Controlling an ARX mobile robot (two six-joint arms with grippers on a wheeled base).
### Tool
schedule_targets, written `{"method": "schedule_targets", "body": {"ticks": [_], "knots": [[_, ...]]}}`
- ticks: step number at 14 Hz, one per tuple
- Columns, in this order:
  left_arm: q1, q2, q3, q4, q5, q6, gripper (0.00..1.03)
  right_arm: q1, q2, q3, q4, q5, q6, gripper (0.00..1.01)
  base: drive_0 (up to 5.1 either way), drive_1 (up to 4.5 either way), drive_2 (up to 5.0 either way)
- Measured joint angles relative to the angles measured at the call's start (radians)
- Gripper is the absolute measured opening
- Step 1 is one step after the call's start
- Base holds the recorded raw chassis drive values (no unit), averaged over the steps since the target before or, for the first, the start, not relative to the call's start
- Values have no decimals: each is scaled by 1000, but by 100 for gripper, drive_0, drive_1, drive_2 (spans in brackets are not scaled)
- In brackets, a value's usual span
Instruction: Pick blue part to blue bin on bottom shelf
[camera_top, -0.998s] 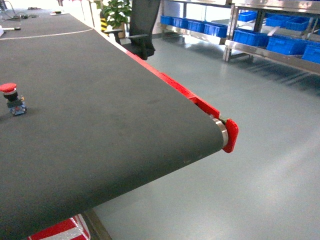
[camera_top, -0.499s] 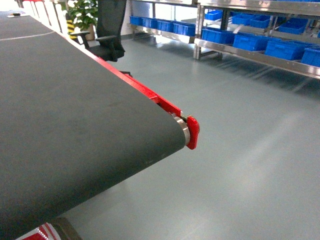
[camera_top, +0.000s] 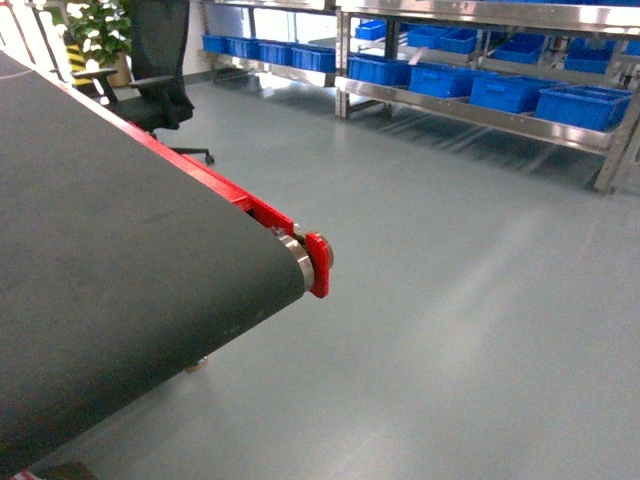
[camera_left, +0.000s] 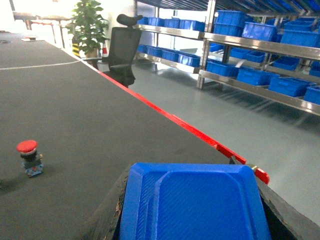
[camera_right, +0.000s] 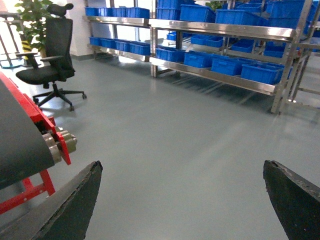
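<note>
My left gripper (camera_left: 192, 210) has its fingers closed around the blue part (camera_left: 192, 202), held above the near end of the black conveyor belt (camera_left: 90, 115). My right gripper (camera_right: 182, 200) has its fingers spread wide over bare floor (camera_right: 170, 145). Blue bins (camera_top: 585, 105) sit on the bottom shelf (camera_top: 480, 113), far right.

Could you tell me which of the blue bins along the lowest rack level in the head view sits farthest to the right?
The blue bin beside the rack's upright post; every other bin on that level sits to its left.
</note>
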Motion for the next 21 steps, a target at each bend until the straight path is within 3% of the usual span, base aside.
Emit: {"method": "schedule_targets", "body": {"ticks": [21], "knots": [[0, 0, 0, 0, 0, 0, 44, 0, 0, 0, 0, 0, 0, 98, -154, -154, -154]]}}
